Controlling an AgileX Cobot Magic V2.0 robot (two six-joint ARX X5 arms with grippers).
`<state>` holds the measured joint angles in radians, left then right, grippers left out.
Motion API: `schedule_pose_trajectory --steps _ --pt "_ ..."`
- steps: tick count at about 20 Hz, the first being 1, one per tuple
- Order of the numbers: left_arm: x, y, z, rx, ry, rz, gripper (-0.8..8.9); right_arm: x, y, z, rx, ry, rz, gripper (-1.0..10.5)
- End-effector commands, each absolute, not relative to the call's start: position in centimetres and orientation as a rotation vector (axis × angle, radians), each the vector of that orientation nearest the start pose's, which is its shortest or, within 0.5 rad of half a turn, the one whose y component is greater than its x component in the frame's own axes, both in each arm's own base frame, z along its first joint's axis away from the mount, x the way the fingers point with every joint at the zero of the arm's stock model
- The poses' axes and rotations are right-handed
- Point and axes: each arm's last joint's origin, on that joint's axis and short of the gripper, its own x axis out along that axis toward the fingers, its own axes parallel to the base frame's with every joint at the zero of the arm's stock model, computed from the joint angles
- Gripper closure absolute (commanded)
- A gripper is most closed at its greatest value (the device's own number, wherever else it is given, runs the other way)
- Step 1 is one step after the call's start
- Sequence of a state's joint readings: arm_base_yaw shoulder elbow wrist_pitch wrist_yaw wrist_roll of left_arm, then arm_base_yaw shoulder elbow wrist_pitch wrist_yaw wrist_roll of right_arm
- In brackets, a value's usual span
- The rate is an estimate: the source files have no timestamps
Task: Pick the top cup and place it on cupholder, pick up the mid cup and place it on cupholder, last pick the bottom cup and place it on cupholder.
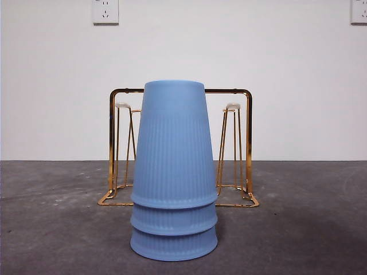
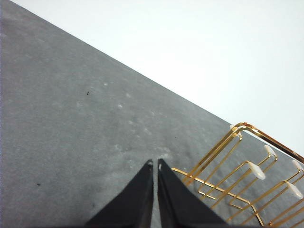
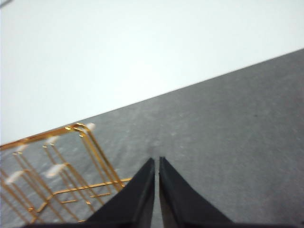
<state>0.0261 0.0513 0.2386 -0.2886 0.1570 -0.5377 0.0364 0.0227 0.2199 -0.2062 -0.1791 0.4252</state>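
three nested blue cups (image 1: 174,172) stand before the cupholder (image 1: 248,143); both arms' fingers closed, empty.

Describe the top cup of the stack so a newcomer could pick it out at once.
On the dark grey table, in front of the gold wire cupholder, stands a stack of three upside-down blue cups. The top cup is the tall outermost one, ribbed on its lower half, its flat base uppermost. Unlike the mid cup and bottom cup, which show only as rim bands beneath it, its whole side is visible.
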Motion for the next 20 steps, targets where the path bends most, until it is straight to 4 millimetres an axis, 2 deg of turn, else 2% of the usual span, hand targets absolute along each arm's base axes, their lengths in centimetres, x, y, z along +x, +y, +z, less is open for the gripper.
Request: schedule_pose_trajectory --steps 1,5,13,20 --pt "7.9 -0.3 22.8 -0.518 0.139 -0.112 8.05 7.8 0.8 23.4 0.430 0.043 0.230 9.4" --pt "8.1 -0.5 24.9 -0.491 0.168 -0.177 8.05 7.9 1.0 25.8 0.391 0.079 0.283 9.4" --pt "9.1 -0.9 28.9 -0.321 0.335 -0.338 8.05 9.4 1.5 30.3 0.210 0.300 0.424 9.4" --pt "9.9 -1.6 31.5 -0.215 0.418 -0.513 8.05 11.0 2.2 32.9 0.099 0.468 0.548 9.4"
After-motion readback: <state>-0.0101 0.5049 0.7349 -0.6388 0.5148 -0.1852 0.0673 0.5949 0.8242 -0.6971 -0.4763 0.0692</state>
